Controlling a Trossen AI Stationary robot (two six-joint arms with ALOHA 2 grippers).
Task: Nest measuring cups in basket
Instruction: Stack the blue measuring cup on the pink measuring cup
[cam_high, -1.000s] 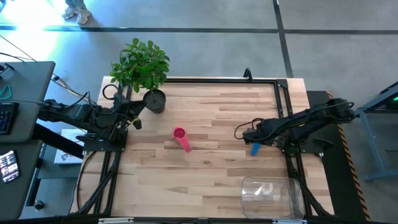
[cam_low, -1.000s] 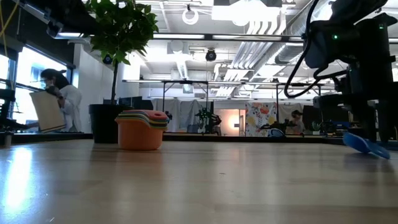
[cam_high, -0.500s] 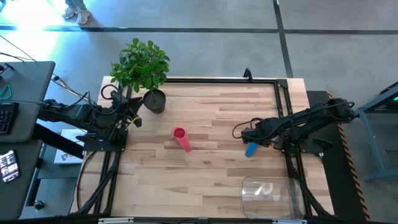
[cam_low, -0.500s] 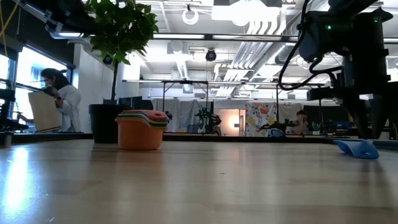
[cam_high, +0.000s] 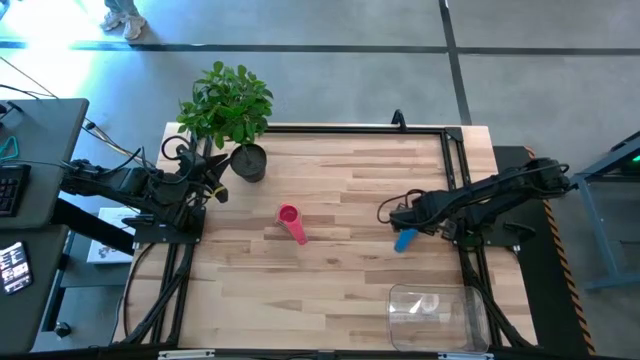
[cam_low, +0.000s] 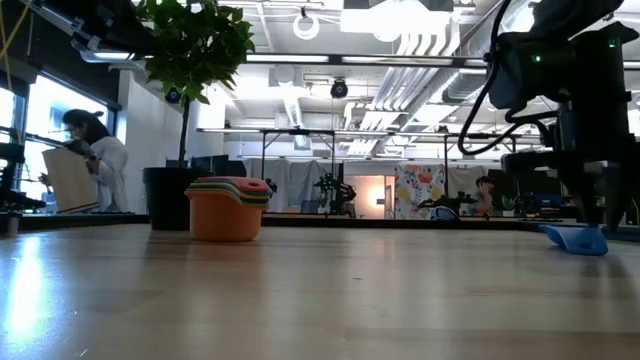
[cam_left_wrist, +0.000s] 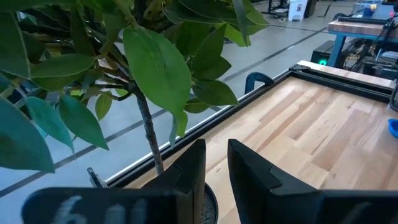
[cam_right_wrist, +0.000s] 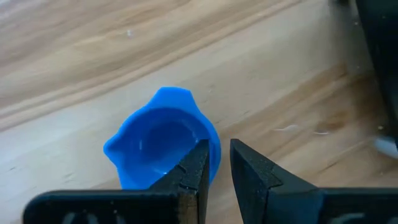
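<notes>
A blue measuring cup (cam_high: 404, 240) lies alone on the table's right half, also seen in the low view (cam_low: 576, 238) and, with its hollow showing, in the right wrist view (cam_right_wrist: 160, 148). My right gripper (cam_high: 408, 227) points down just over it, fingers a little open. A stack of nested cups, pink on top (cam_high: 289, 216) and orange at the bottom (cam_low: 227, 210), stands at mid-table. The clear basket (cam_high: 437, 316) sits at the near right edge. My left gripper (cam_high: 219, 186), a little open, waits by the plant pot. My right gripper comes from above, pointing down, and one finger (cam_right_wrist: 198, 163) stands right at the blue cup's rim (cam_right_wrist: 208, 144). I cannot tell whether it touches the rim. The cup rests on the table.
A dark plant pot (cam_high: 249, 162) with a leafy plant (cam_high: 226, 102) stands at the far left corner, close to my left gripper. A black frame rail (cam_high: 350, 128) runs along the far edge. Bare wood lies between the cup stack and the basket.
The blue cup, tilted with one end raised a second ago, has dropped flat onto the table and shifted a little toward the left. My right gripper has stayed above it.
</notes>
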